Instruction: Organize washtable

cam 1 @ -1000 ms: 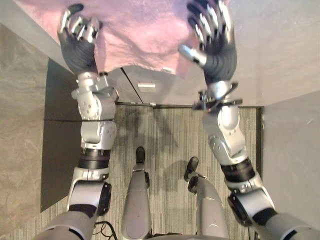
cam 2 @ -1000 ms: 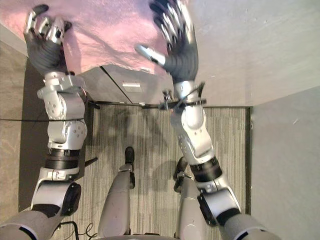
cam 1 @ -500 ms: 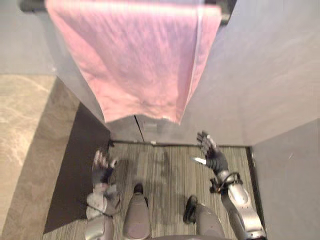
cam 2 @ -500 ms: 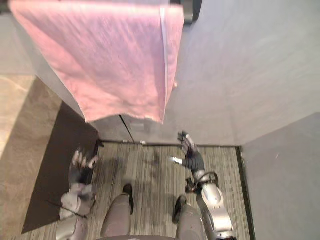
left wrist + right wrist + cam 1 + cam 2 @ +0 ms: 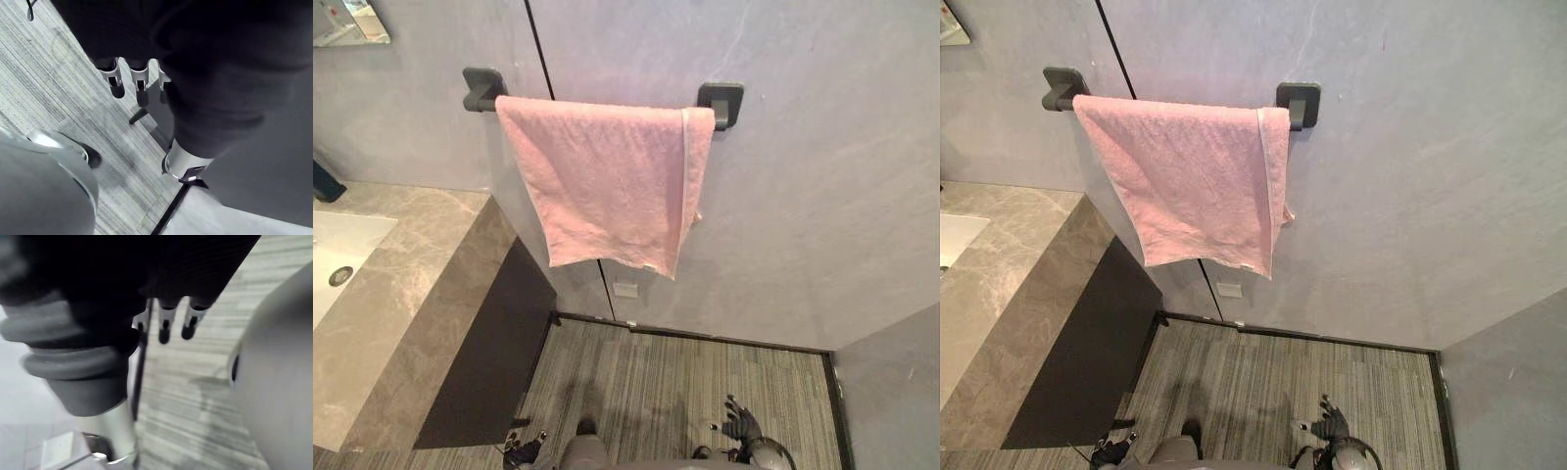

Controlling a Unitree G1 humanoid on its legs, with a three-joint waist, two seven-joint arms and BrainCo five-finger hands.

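Soft, even light falls on the grey wall (image 5: 803, 196); the towel (image 5: 607, 181) casts a faint shadow there, and the floor (image 5: 685, 382) is dimmer.

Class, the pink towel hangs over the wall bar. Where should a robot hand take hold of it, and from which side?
Pinch the lower hem of the pink towel, coming from the front. It drapes flat over the dark bar, so that hanging edge probably offers the freest cloth.

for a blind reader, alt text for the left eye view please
A pink cloth towel hangs over a dark wall-mounted rail on a grey wall. A grey marble counter with a white sink runs along the left, beside striped grey carpet. The left hand and right hand sit at the bottom edge, both open.
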